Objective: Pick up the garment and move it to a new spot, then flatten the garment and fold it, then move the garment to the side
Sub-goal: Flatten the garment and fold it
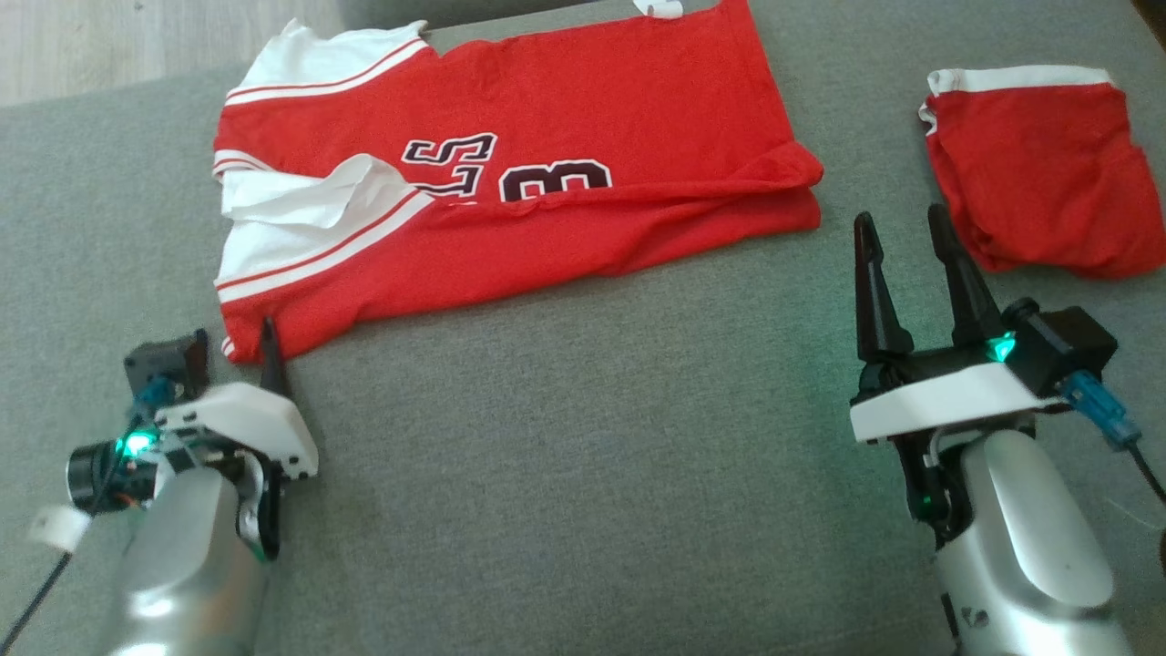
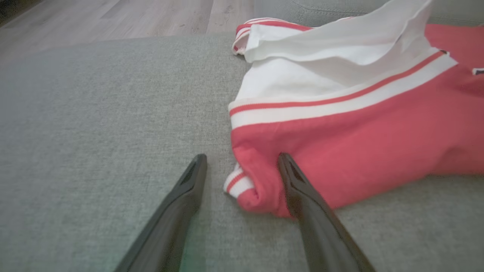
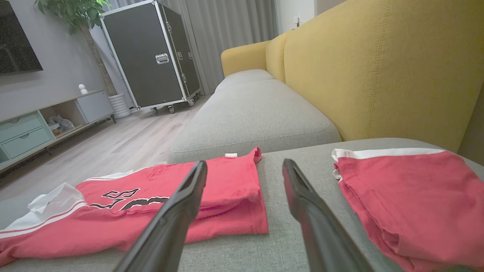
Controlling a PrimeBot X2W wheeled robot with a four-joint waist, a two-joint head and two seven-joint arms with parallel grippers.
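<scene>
Jersey (image 1: 510, 182) lies folded lengthwise on the grey sofa cushion (image 1: 565, 456), sleeves to the left. Left end effector (image 2: 242, 155) is spread wide at the near sleeve corner, one finger over red cloth, the other over bare cushion. Right end effector (image 1: 900, 216) is spread too and empty, between the jersey's hem and the red shorts (image 1: 1038, 164). The danger: closing here may catch only one layer, peeling the fold open, and the right could snag the shorts.
</scene>
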